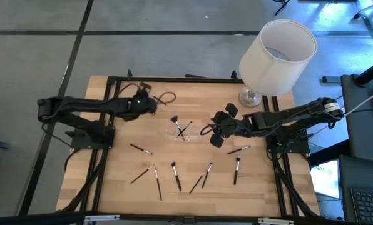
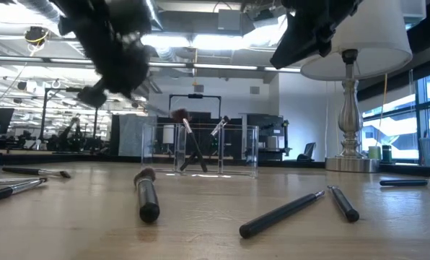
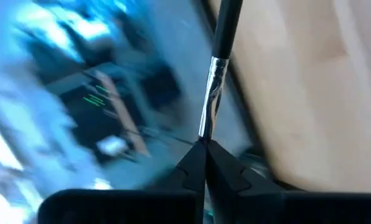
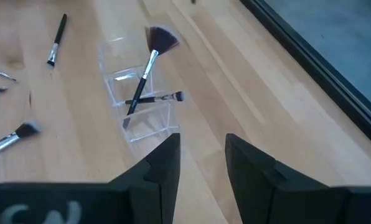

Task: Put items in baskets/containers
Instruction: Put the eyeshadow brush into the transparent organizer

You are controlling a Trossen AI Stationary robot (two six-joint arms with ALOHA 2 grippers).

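A small clear plastic holder [image 1: 181, 132] [image 2: 200, 150] [image 4: 139, 109] stands mid-table with two brushes leaning in it, one with a fanned tip [image 4: 162, 38]. Several thin dark brushes [image 1: 176, 175] lie flat on the wood nearer the near edge. My left gripper [image 1: 153, 105] [image 3: 204, 146] hovers left of and beyond the holder, shut on a brush [image 3: 218, 56]. My right gripper [image 1: 219, 131] [image 4: 202, 155] is open, above the table just right of the holder, touching nothing. My left gripper pinches one brush between its two fingertips at the end of the silver ferrule [image 3: 208, 115]. The black handle [image 3: 226, 28] sticks straight out beyond the fingers, in line with them. The brush is lifted clear of the table. The bristle tip is hidden between the fingers.
A big white lamp [image 1: 277, 56] stands on its base [image 1: 250, 97] at the far right corner, close behind my right arm. A dark cable loop [image 1: 164, 97] sticks out from my left gripper. Bare wood lies between the holder and the loose brushes.
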